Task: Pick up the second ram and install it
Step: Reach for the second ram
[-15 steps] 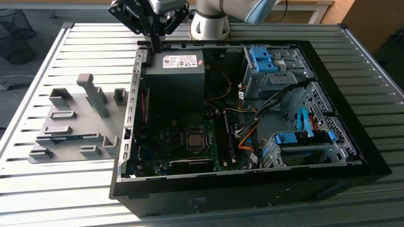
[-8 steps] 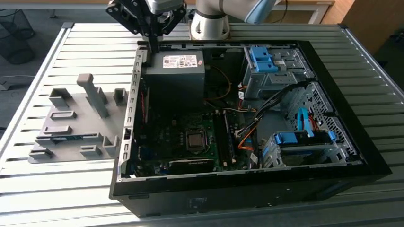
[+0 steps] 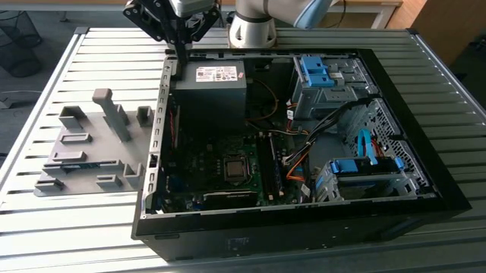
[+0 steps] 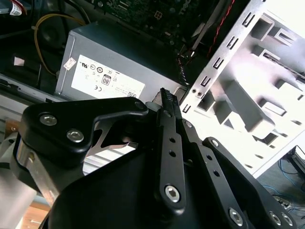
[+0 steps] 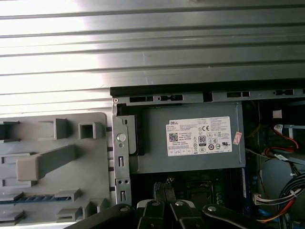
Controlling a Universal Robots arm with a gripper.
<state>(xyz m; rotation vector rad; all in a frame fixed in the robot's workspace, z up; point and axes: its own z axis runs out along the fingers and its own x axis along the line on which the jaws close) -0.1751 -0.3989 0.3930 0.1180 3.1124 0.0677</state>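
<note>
Exterior view: open PC case (image 3: 304, 227) lies on its side on the slatted metal tabletop (image 3: 76, 227). The grey fixture (image 3: 83, 148) sits at 9 o'clock from the case, just beside its wall. The second ram (image 3: 74, 166) lies flat in a slot on the fixture, toward the fixture's 7 o'clock corner. It shows as a thin blue-green strip, untouched and well apart from the hand. In the first wrist view the second ram (image 5: 33, 198) is the same blue strip in the fixture (image 5: 57, 162).

The hand (image 3: 181, 62) hangs at about 11 o'clock in the frame. It is over the case's far rim, just beside the power supply (image 3: 211, 91), with its fingers pointing down. The hand is clenched and grasps nothing; in the second wrist view the hand (image 4: 166, 98) shows its two black fingers pressed together. In the first wrist view the hand (image 5: 165, 187) points at the power supply (image 5: 190, 138).

The motherboard (image 3: 220, 170) lies at 6 o'clock from the power supply. A blue drive caddy (image 3: 315, 71) sits at 3 o'clock from it.
</note>
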